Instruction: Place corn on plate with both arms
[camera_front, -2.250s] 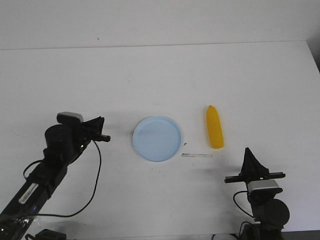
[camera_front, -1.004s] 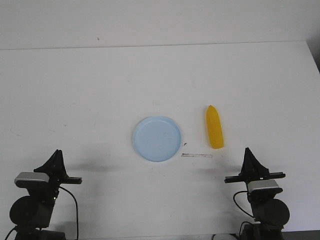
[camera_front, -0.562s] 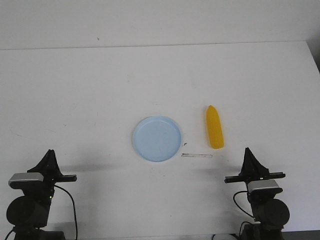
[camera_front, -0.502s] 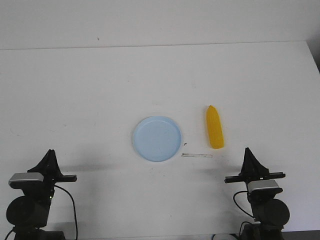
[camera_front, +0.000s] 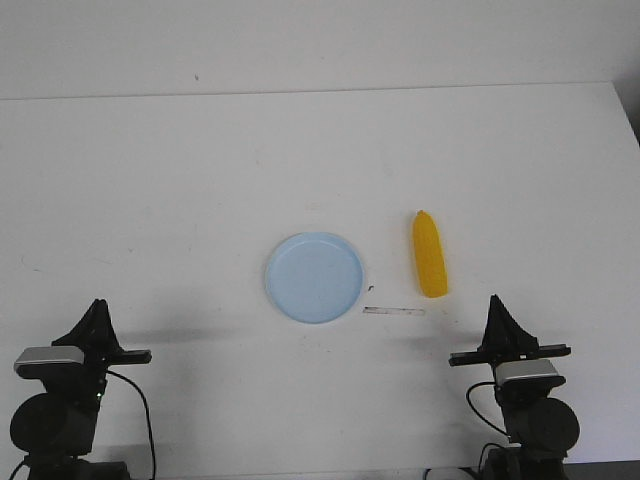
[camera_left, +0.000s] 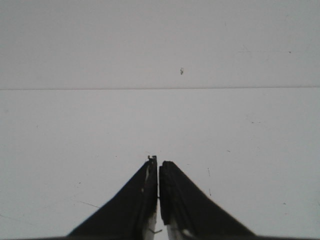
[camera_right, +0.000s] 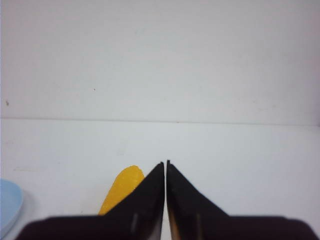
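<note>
The yellow corn (camera_front: 430, 255) lies on the white table just right of the pale blue plate (camera_front: 314, 277), its pointed end away from me. It also shows in the right wrist view (camera_right: 121, 189), partly behind the fingers, with the plate's edge (camera_right: 9, 204) at the side. My left gripper (camera_front: 97, 310) is shut and empty at the table's near left. My right gripper (camera_front: 497, 305) is shut and empty at the near right, short of the corn. The left wrist view shows the shut gripper (camera_left: 158, 161) over bare table.
A short strip of clear tape (camera_front: 394, 311) lies on the table just in front of the corn and plate. The table's far edge (camera_front: 320, 92) meets a white wall.
The left arm drew back from beside the plate to the table's near left corner and has been still for the last half second. The right arm, corn and plate have not moved.
</note>
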